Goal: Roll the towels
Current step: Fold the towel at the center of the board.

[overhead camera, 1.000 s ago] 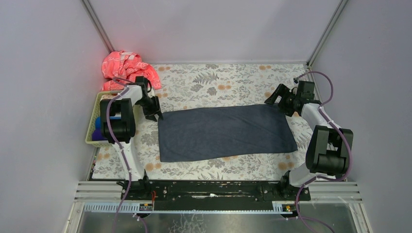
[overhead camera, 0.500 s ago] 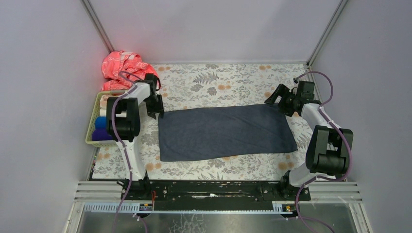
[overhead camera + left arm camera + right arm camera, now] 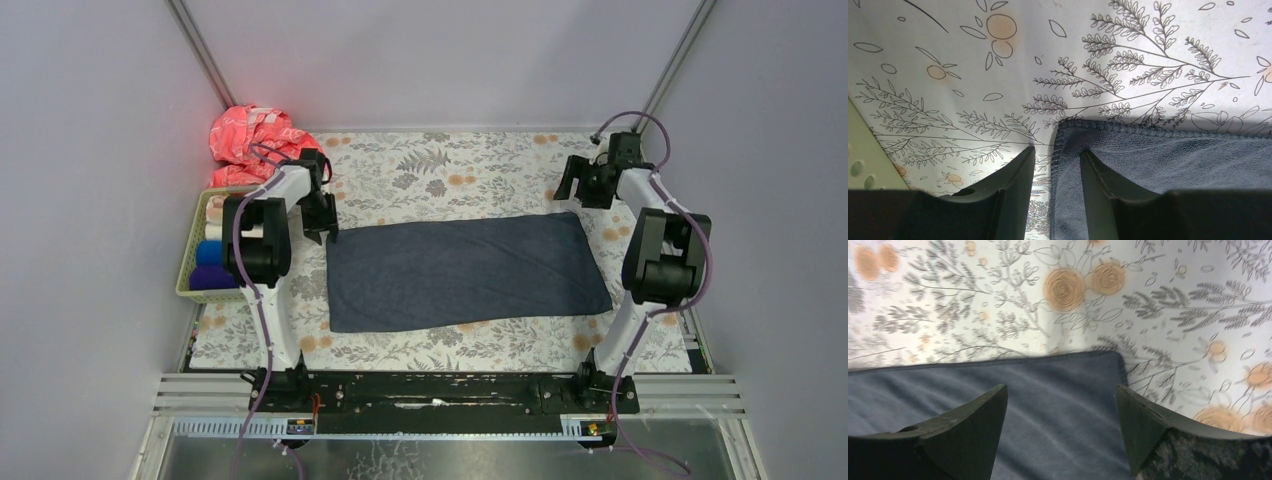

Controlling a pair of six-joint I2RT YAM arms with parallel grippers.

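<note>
The big dark towel [image 3: 465, 270] lies flat and spread out in the middle of the surface. It has not been rolled at all. No edge is turned over yet, so I think the rolling of this one is only about to begin.

Some work looks done. A green basket [image 3: 184, 262] sits at the left side, and in it I can see a blue roll [image 3: 208, 252] and a purple roll [image 3: 205, 278]. There are two more rolls, pale ones, partly under the arm.

The left pincer [image 3: 1056, 152] is down low at the far left corner of the dark towel. Its two fingers are only a little way apart, and the towel's stitched edge lies between them. It holds nothing yet, because the cloth lies flat there.

The right pincer [image 3: 1060, 390] is over the far right corner of the towel. Its fingers are wide apart, and it holds nothing.

So both corners of the far edge are lined up for a grab. What is left, I think, is to pinch that edge, roll the towel up, and put it with the others.

A crumpled red cloth [image 3: 255, 140] sits in the far left corner, well apart from the dark towel. I cannot tell if it needs rolling too. Nothing lies on the flowery cover [image 3: 450, 165] near the towel, so nothing seems to be in the way. The basket is close beside the left arm, so that arm could bump it.
</note>
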